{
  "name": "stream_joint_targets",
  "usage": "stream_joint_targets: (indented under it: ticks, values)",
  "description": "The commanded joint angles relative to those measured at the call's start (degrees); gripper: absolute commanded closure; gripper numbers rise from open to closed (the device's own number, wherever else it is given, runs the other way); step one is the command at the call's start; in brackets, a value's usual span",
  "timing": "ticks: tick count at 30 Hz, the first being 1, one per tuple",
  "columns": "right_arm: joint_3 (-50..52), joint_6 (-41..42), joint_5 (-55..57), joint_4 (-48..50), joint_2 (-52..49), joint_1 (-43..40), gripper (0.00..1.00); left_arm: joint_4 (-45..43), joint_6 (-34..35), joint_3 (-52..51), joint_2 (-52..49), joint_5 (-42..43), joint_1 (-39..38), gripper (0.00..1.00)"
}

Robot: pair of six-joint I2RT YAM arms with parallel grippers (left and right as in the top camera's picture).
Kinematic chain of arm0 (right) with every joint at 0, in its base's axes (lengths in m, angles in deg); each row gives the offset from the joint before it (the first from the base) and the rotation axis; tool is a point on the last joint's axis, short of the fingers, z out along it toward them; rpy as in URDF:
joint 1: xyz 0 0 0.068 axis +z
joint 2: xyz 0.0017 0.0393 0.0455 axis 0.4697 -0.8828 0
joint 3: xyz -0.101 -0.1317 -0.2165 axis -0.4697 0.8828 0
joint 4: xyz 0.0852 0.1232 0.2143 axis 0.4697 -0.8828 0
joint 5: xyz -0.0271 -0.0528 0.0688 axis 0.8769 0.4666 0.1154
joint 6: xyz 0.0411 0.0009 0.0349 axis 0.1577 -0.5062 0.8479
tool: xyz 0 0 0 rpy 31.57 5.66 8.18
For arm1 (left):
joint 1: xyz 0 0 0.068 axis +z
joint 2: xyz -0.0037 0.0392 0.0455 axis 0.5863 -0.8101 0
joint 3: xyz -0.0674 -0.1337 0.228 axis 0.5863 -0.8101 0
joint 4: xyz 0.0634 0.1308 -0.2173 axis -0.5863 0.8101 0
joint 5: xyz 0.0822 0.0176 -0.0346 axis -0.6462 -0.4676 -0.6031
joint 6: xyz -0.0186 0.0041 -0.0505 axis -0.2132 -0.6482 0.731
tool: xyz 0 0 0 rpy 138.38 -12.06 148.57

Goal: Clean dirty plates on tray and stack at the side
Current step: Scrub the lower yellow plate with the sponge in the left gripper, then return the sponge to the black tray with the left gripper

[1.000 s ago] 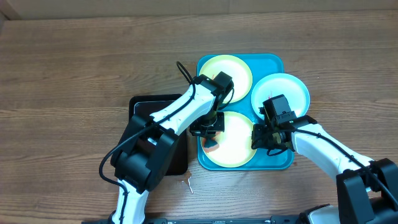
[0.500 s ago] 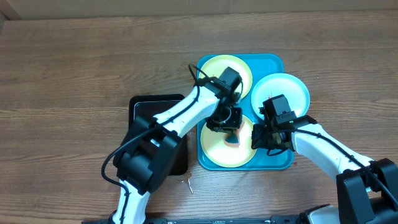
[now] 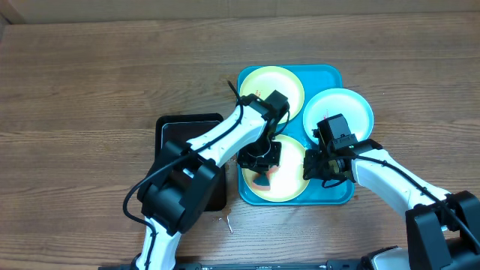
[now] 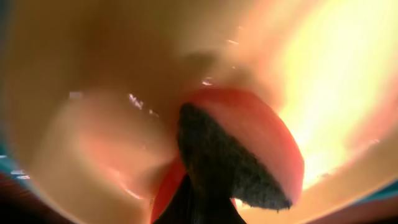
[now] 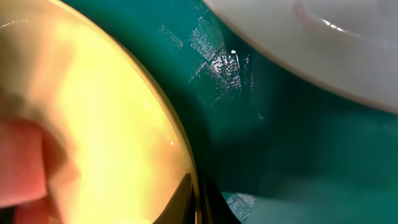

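**A:** Progress looks early: all three plates sit on the large turquoise rectangular plastic tray (image 3: pixel 330 75), and no stack has been started on the tabletop beside it.

**B:** Agreed. The left end effector (image 3: pixel 261 166) is pinching an orange-red sponge with a dark scouring face (image 4: pixel 236 168) and holds it on the pale yellow round plastic plate at the tray's near end (image 3: pixel 291 180). I judge this to be the wiping of the first plate.

**A:** And the rest?

**B:** The second pale yellow round plastic plate (image 3: pixel 281 81) lies at the tray's far end. The light blue round plastic plate (image 3: pixel 341 109) overhangs the tray's right rim. Both wait, and I cannot tell from above whether they are smeared. A small black rectangular tray (image 3: pixel 174 129) stands just left of the turquoise one.

**A:** The right end effector (image 3: pixel 316 166)?

**B:** It sits at the near plate's right edge, probably steadying it. Its fingers are closed, but I cannot tell whether they are pressed on the rim.

**A:** What do the wrist cameras add?

**B:** The left wrist view shows the sponge close up, touching the yellow surface, which the arm partly hides from overhead. The right wrist view shows the plate's rim against the tray's turquoise floor. Only the overhead view gives the layout.
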Motion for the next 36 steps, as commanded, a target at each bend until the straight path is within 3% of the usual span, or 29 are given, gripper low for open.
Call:
stream_joint_targets:
  ticks: [1,6,12,17,22,30,34,36]
  values:
    - [0.59,-0.09,2.25,-0.44,-1.60,0.24,0.96,1.33,2.84,2.03,-0.81,-7.34,1.36,0.96]
    - [0.57,-0.11,2.25,-0.70,-1.60,0.24,0.96,4.70,3.76,5.95,1.31,-8.31,2.47,0.96]
    - [0.59,-0.09,2.23,-0.76,-1.60,0.24,0.96,7.28,3.10,7.72,11.37,-6.75,4.96,0.96]
    - [0.57,-0.09,2.25,-0.79,-1.60,0.24,0.96,12.85,3.43,7.69,19.56,-19.23,9.81,0.96]
    - [0.59,-0.09,2.05,-0.81,-1.60,0.24,0.96,17.09,3.58,6.08,20.50,-24.46,15.58,0.96]
    - [0.59,-0.09,2.05,-1.18,-1.60,0.24,0.96,4.04,3.98,-14.56,20.48,-19.85,22.60,0.96]
    - [0.57,-0.11,2.08,-1.14,-1.60,0.24,0.96,-1.38,3.96,-18.97,20.48,-17.86,23.12,0.95]
    - [0.39,-0.11,2.08,-1.62,-1.57,0.24,0.96,-1.44,3.63,-18.56,20.52,-17.84,23.10,0.85]
